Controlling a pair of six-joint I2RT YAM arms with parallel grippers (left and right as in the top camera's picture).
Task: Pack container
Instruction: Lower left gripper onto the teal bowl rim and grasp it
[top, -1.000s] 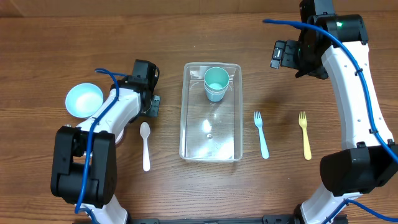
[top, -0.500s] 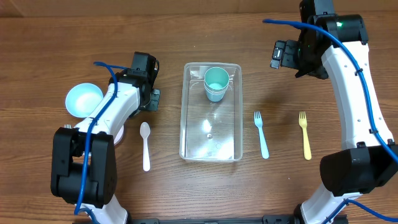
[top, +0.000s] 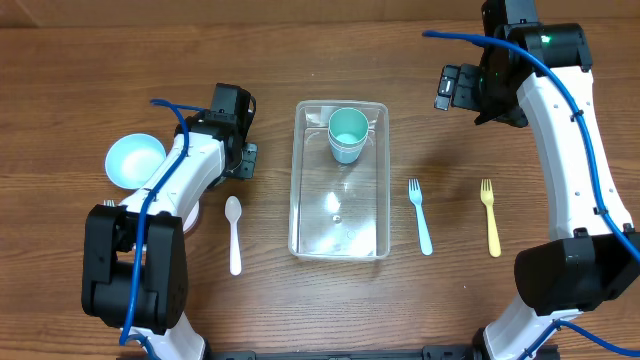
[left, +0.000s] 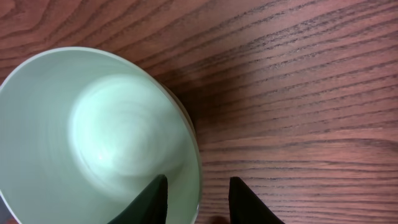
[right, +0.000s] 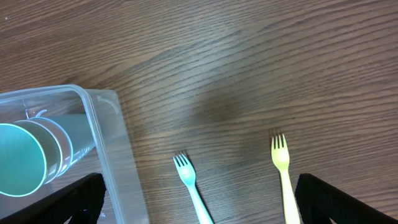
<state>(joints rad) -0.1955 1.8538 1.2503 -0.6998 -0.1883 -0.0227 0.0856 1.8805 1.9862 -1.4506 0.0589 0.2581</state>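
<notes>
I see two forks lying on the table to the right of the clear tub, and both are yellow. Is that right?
Not quite. Two forks do lie right of the container, but only the outer fork is yellow; the nearer fork is blue, as the overhead view shows.

2 arms: wht shells, blk joints, blue cables.
L arm (top: 195, 172): rounded wht link btwn a boxy blk base housing (top: 135, 270) and a blk wrist block; L cable (top: 148, 205), blue, thin, runs along it. R arm (top: 575, 150): same build w/ a longer wht link; R cable (top: 460, 38) also blue; small green light (top: 546, 41) on the blk top joint. L gripper (left: 199, 182): blk fingers tapering to narrow tips. R gripper (right: 199, 177): blk matte wedge-shaped fingers.
</notes>
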